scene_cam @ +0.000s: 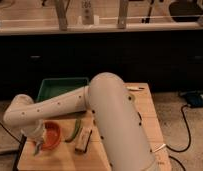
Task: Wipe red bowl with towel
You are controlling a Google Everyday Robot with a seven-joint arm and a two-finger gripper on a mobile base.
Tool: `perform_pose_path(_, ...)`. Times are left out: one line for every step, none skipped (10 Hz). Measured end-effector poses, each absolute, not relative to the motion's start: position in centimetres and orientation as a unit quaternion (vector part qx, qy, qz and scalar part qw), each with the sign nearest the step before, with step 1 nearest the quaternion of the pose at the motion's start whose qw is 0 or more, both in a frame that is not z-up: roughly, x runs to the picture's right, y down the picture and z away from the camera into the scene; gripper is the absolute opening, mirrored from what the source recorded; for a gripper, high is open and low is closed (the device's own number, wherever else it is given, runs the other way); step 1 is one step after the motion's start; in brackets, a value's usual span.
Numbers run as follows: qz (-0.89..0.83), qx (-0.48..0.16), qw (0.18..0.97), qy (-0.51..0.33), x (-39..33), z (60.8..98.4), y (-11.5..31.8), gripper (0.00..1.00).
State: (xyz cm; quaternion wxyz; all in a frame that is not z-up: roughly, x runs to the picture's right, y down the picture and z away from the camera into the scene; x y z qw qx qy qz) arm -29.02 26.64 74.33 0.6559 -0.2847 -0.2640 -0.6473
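The red bowl [53, 135], small, round and orange-red, sits on the wooden table [145, 115] near its front left corner. My white arm comes down from the right, bends at the far left and drops to the gripper [38, 145]. The gripper sits at the bowl's left rim. A pale bluish-grey scrap, the towel [37, 148], shows at the gripper's tip, just left of the bowl and low against the table. The arm hides part of the bowl's left side.
A green rectangular tray [62, 86] stands at the table's back left. A green pod-shaped thing [74, 130] and a tan block [83, 140] lie right of the bowl. A thin stick [136, 89] lies at the back right. Cables run on the floor at the right.
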Motion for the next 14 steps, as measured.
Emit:
perform_pose_path(-0.639, -0.287, 0.664, -0.260, -27.5, 74.3, 26.6, 0.00)
perform_pose_path(-0.625, -0.289, 0.679, -0.256, -25.7, 74.4, 26.5, 0.00)
perform_pose_path(-0.613, -0.289, 0.690, -0.253, -24.7, 74.6, 26.3, 0.00)
perform_pose_path(-0.598, -0.291, 0.705, -0.247, -23.7, 75.1, 25.7, 0.00)
perform_pose_path(-0.587, -0.289, 0.716, -0.242, -23.3, 76.0, 24.6, 0.00)
perform_pose_path(-0.583, -0.287, 0.721, -0.239, -23.4, 76.6, 23.9, 0.00)
perform_pose_path(-0.582, -0.282, 0.724, -0.239, -24.2, 76.9, 23.2, 0.00)
perform_pose_path(-0.583, -0.280, 0.724, -0.240, -25.2, 77.1, 22.7, 0.00)
perform_pose_path(-0.588, -0.277, 0.721, -0.240, -26.8, 77.4, 22.1, 0.00)
perform_pose_path(-0.597, -0.276, 0.714, -0.242, -28.4, 77.4, 22.0, 0.00)
perform_pose_path(-0.609, -0.274, 0.703, -0.246, -30.3, 77.5, 22.1, 0.00)
perform_pose_path(-0.624, -0.273, 0.687, -0.252, -32.3, 77.3, 22.6, 0.00)
perform_pose_path(-0.636, -0.272, 0.674, -0.257, -33.3, 77.1, 23.2, 0.00)
perform_pose_path(-0.644, -0.273, 0.666, -0.260, -33.9, 76.8, 23.8, 0.00)
